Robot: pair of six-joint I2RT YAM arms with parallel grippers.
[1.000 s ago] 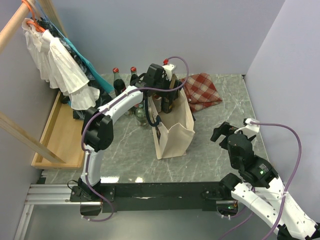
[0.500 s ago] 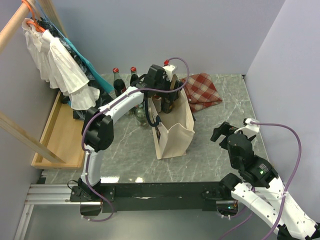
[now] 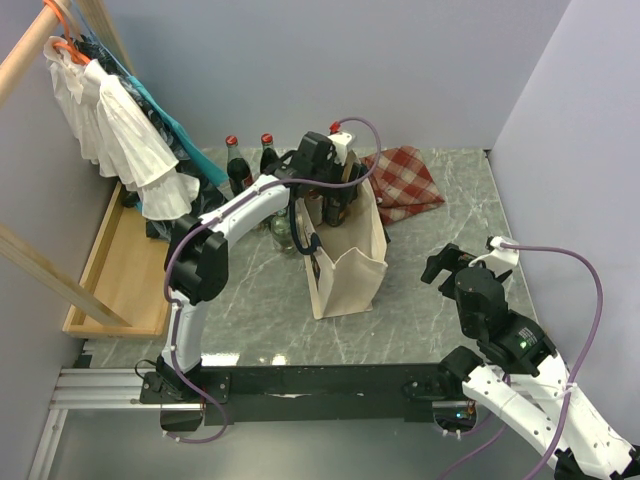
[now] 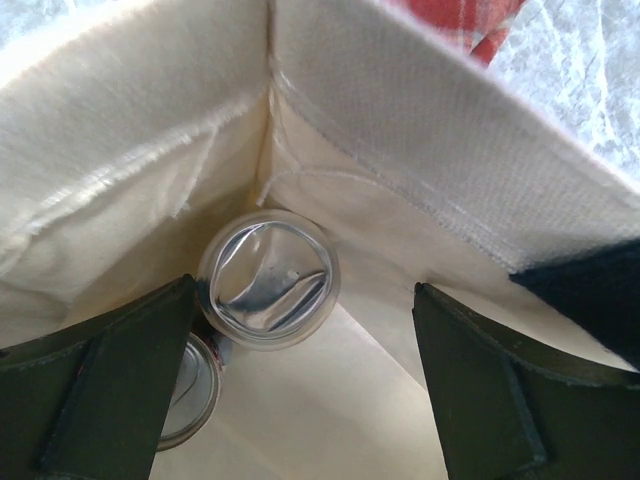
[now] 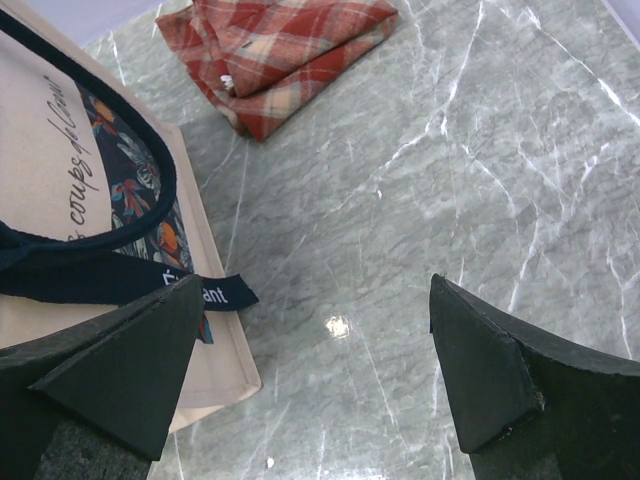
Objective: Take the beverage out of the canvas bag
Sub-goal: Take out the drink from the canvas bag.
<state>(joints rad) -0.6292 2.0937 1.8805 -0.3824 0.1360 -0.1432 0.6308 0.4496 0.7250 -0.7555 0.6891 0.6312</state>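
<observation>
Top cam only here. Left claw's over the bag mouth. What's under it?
Observer: Left wrist view: a round silver-topped drink stands in a corner of the bag, between the fingers of the open left claw. Not gripped.
Operator: Only one in there?
Observer: No. A second silver top shows beside it, partly hidden behind one finger.
Operator: Right claw near anything?
Observer: Right wrist view: the right claw is open and empty over the table, with the bag's printed side and dark handle by one finger.
</observation>
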